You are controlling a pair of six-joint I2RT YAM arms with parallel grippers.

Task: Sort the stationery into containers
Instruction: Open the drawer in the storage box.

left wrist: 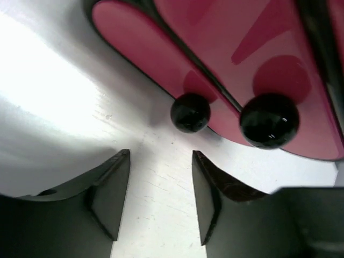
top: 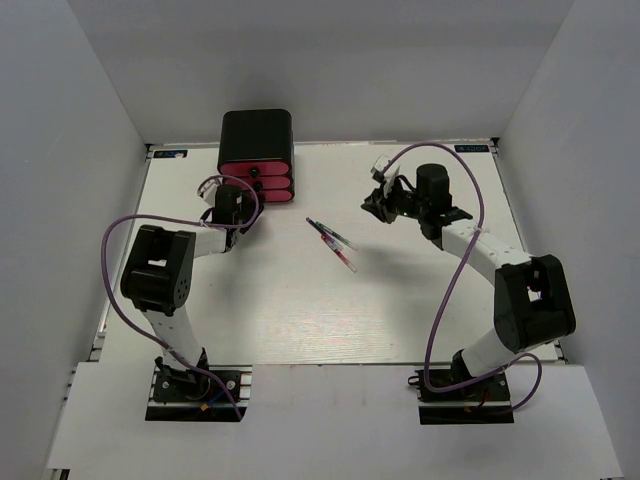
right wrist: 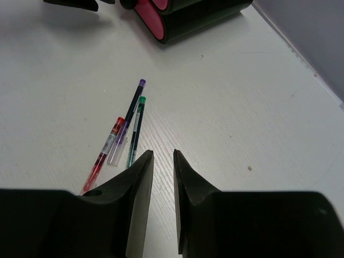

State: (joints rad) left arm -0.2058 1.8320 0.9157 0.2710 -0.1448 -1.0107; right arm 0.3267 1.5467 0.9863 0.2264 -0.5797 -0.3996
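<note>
The black cabinet (top: 257, 130) with three stacked pink drawers (top: 257, 176) stands at the back of the table. My left gripper (top: 238, 200) is open and empty just in front of it. In the left wrist view its fingertips (left wrist: 119, 161) sit a little short of the lowest drawer's round black knob (left wrist: 190, 113), with a second knob (left wrist: 269, 119) to the right. Three thin pens (top: 332, 243) lie mid-table: purple-tipped (right wrist: 133, 105), green-tipped (right wrist: 135, 129) and red (right wrist: 105, 153). My right gripper (top: 378, 203) hovers right of them, jaws slightly parted and empty (right wrist: 163, 156). No tubes, marker or white block are in view.
White walls enclose the table on three sides. The cabinet also shows at the top of the right wrist view (right wrist: 199, 16). Purple cables (top: 445, 300) loop beside both arms.
</note>
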